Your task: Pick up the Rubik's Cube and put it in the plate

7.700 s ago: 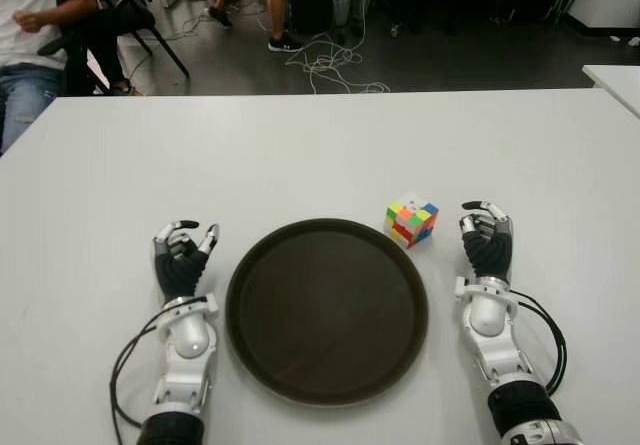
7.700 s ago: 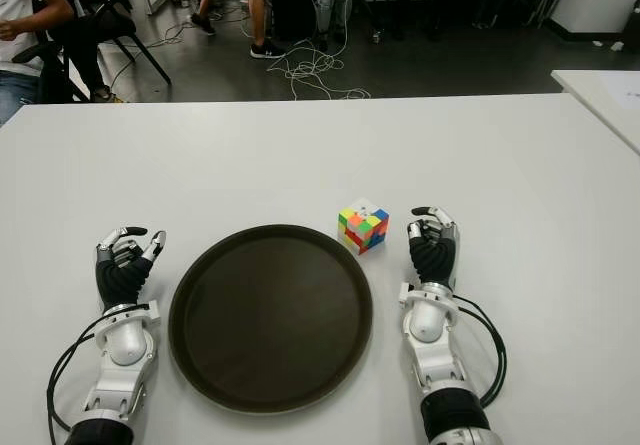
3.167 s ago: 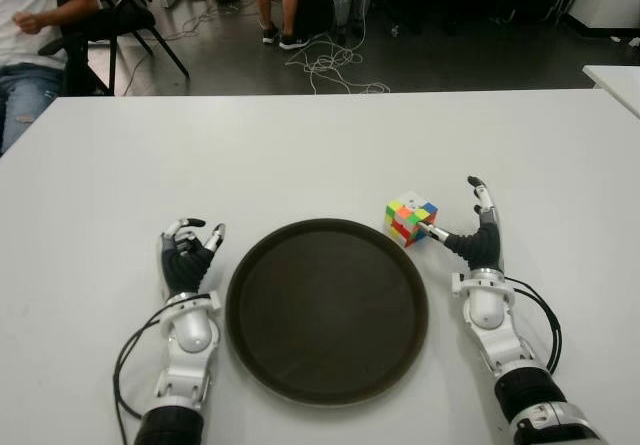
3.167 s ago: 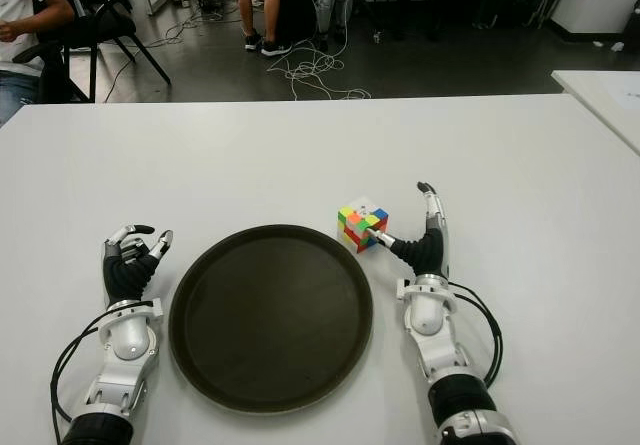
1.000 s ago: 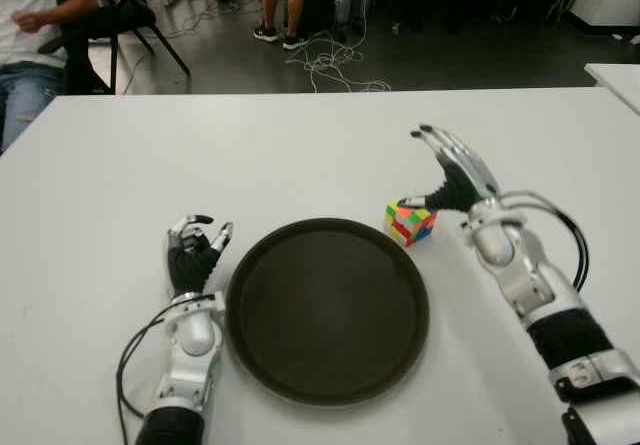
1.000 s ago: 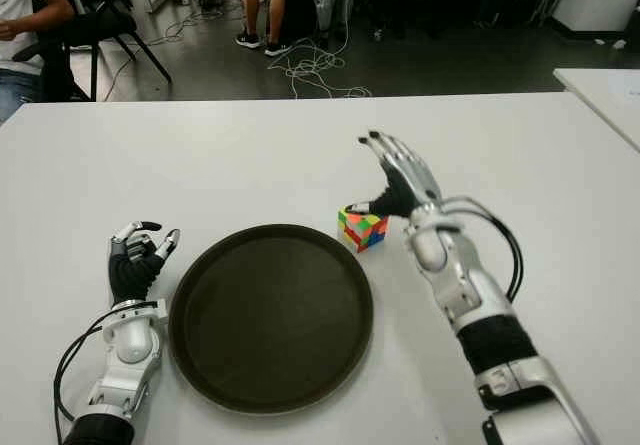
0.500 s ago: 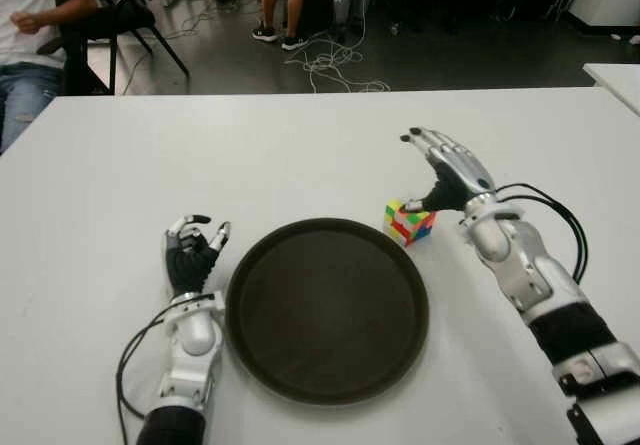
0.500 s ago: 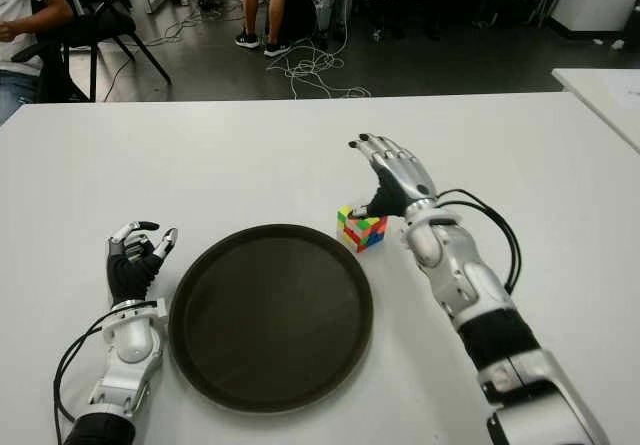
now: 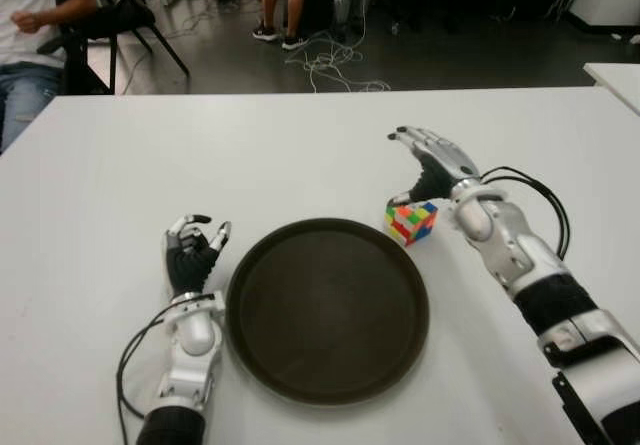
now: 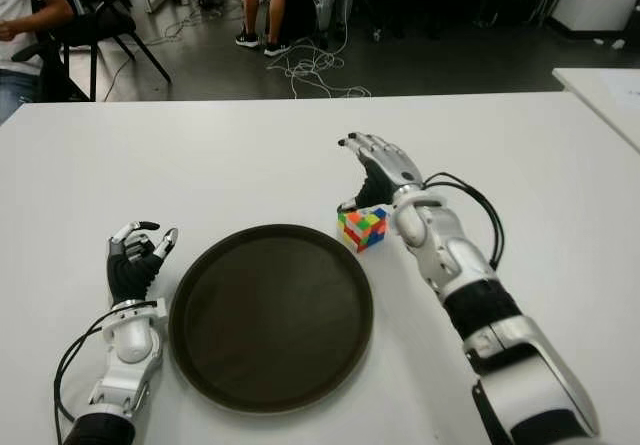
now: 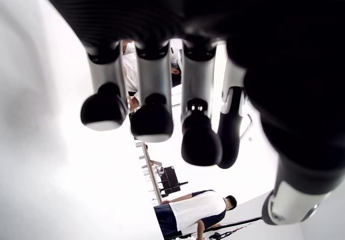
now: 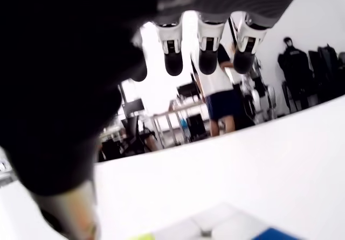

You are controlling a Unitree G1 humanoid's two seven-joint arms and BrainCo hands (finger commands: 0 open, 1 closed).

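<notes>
While the left hand [image 9: 190, 252] idles lower left, the right hand [image 9: 432, 165], fingers spread, hovers directly over the Rubik's Cube [image 9: 412, 221] right of centre.

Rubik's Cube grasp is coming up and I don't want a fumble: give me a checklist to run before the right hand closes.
1. Rubik's Cube sits on the table, just outside the plate: ok.
2. Right hand above the cube, fingers spread: ok.
3. Cube already gripped: not ok.
4. Thumb touching the cube: cannot tell.
5. Plate bare, ready to receive: ok.
6. Left hand left of the plate, out of the way: ok.
</notes>
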